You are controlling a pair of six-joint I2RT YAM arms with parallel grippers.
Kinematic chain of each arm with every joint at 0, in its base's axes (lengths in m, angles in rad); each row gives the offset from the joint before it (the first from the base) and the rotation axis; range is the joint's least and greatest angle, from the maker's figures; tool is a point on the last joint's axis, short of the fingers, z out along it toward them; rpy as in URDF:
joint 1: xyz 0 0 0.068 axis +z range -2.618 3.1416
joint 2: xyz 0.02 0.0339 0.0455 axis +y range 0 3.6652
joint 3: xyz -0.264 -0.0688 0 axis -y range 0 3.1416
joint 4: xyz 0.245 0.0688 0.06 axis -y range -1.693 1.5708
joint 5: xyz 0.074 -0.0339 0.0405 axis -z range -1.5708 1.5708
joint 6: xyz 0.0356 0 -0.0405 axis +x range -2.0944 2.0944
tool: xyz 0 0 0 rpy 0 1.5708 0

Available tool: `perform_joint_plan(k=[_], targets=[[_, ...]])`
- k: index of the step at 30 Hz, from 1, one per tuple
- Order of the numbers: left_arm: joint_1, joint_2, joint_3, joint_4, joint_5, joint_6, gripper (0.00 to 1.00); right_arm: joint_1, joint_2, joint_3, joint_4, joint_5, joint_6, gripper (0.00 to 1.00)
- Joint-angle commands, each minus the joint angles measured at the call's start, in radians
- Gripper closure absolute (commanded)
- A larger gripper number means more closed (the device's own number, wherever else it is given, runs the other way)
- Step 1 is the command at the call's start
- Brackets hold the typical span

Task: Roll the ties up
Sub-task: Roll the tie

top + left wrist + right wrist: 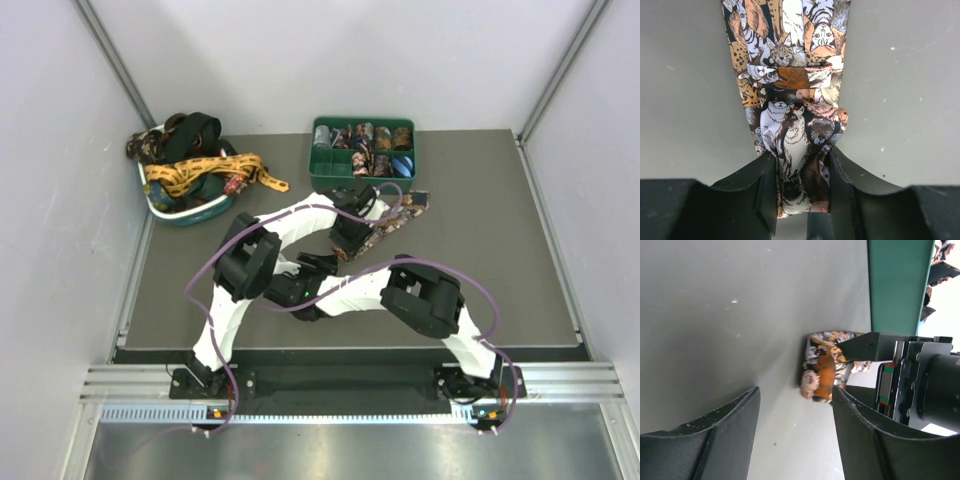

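The left arm folds at its elbow and reaches to the right over the grey matte worktop (500, 260), wrist tipped down. The left claw (802, 175) is clenched on the cat-print tie (790, 60). Its 2 black fingers (767, 180) pinch the sides of a small folded-over bundle at the tie's near end. The rest of that tie lies flat as a strip, widening away from the claw, near the middle of the worktop just in front of the green tray (330, 165). Its fabric is smooth and woven, crowded with brown, orange, white and grey cats on a dark ground.

The right arm bends back from its elbow towards the left, low over the worktop. The right claw (795, 395) is released, its blunt, scuffed black fingers parted with nothing held between them, pointing at the bundle from the side.

The tray is rigid plastic with compartments holding several tight rolled ties (365, 137). A round teal basket (190, 215) at the far left holds loose ties, with a gold-yellow tie (215, 170) draped over its rim.
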Motion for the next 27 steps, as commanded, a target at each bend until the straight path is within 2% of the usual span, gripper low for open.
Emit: perform_joint_plan(k=[1,13,18,22,27], targets=[[-0.001,0.103,-0.043,-0.340,-0.018,-0.053,0.74,-0.032,0.038,0.048,-0.078,0.029,0.002,0.41],[-0.021,0.118,0.001,-0.429,-0.028,-0.079,0.72,-0.064,0.092,0.065,-0.083,0.012,-0.035,0.38],[-0.030,0.107,-0.002,-0.449,-0.040,-0.073,0.72,-0.090,0.118,0.080,-0.136,-0.026,-0.013,0.39],[-0.031,0.098,0.000,-0.459,-0.035,-0.060,0.73,-0.129,0.175,0.116,-0.189,-0.045,0.010,0.44],[-0.030,0.109,0.008,-0.469,-0.040,-0.048,0.72,-0.153,0.201,0.135,-0.204,-0.042,0.024,0.57]])
